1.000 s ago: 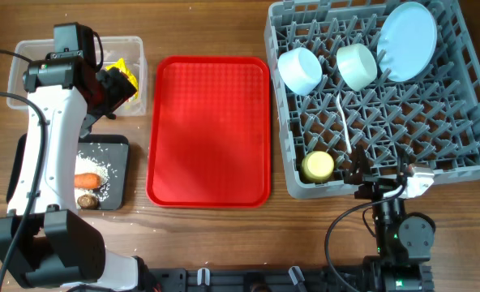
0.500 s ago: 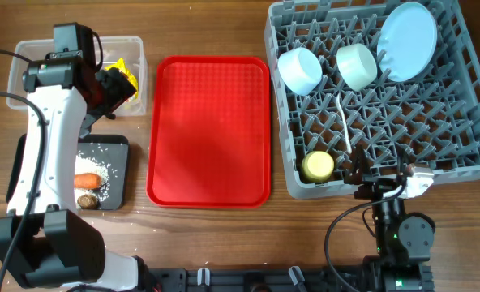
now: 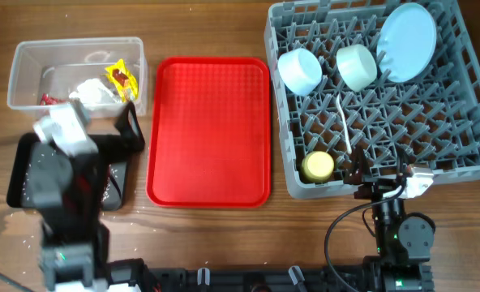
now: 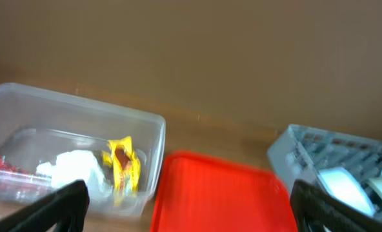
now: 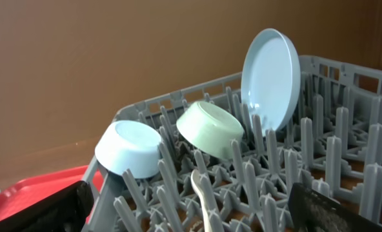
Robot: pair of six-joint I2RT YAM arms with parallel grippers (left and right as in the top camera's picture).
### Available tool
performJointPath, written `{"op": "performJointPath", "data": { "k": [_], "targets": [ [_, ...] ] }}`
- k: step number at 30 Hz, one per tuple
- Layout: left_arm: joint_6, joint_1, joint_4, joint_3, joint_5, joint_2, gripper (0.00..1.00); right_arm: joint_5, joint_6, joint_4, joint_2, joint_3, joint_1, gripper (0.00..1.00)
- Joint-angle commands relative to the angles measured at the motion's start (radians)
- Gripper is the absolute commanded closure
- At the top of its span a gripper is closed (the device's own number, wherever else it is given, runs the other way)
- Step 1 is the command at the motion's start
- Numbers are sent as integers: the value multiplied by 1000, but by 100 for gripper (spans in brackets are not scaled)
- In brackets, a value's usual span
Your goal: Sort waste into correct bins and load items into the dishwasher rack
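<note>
Both spread wide and empty, the left gripper (image 4: 190,196) faces the tub (image 4: 23,103) on its left side, and the right gripper (image 5: 190,200) faces the rack (image 5: 346,71).

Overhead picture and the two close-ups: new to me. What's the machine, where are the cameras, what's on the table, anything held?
Two robot arms at a table. One camera looks down; one rides on each wrist, showing its claw's dark fingers. The left claw and right claw are open, empty. On the table: a clear tub with tissue and wrappers, a black tray, a red tray, a grey rack holding two bowls, a plate, a spoon, a yellow cup.
</note>
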Motion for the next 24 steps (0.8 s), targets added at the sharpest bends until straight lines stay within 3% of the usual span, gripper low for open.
{"op": "performJointPath", "data": {
  "k": [1, 4, 11, 24],
  "targets": [
    [28, 6, 116, -330, 11, -283, 0, -11, -13, 5, -10, -3, -4, 0],
    [28, 6, 160, -483, 7, -439, 0, -11, -13, 5, -10, -3, -4, 0],
    [28, 1, 162, -596, -46, -640, 0, -11, -13, 5, -10, -3, -4, 0],
    [25, -27, 171, -670, -86, -642, 0, -11, -13, 5, -10, -3, -5, 0]
  ]
}}
